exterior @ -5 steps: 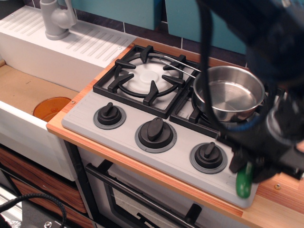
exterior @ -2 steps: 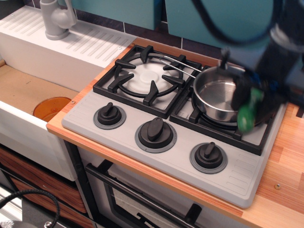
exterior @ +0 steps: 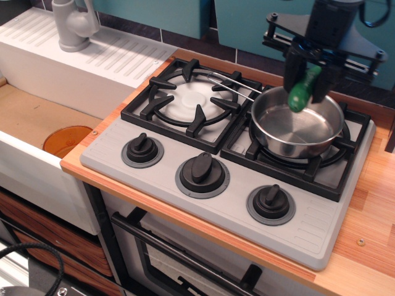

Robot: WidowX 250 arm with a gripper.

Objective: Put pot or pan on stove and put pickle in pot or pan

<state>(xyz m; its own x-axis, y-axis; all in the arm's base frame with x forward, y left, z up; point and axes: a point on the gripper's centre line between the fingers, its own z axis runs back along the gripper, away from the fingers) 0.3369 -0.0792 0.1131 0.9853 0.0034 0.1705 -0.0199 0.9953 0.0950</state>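
The shiny steel saucepan (exterior: 297, 129) stands on the right burner of the grey stove (exterior: 210, 203), its wire handle (exterior: 231, 84) reaching left over the other burner. My gripper (exterior: 305, 77) hangs above the pan's far rim, shut on the green pickle (exterior: 303, 90). The pickle hangs tilted, its lower end just over the pan's inside. The pan holds nothing.
The left burner (exterior: 188, 100) has a white disc and black grate. Three black knobs (exterior: 201, 168) line the stove's front. A white sink unit with a grey tap (exterior: 73, 24) is at the left, an orange disc (exterior: 66, 140) in the basin below. Wooden counter (exterior: 370, 203) lies to the right.
My gripper has carried the pickle from the stove's front right corner up and back, to above the pan. The pan has not moved.
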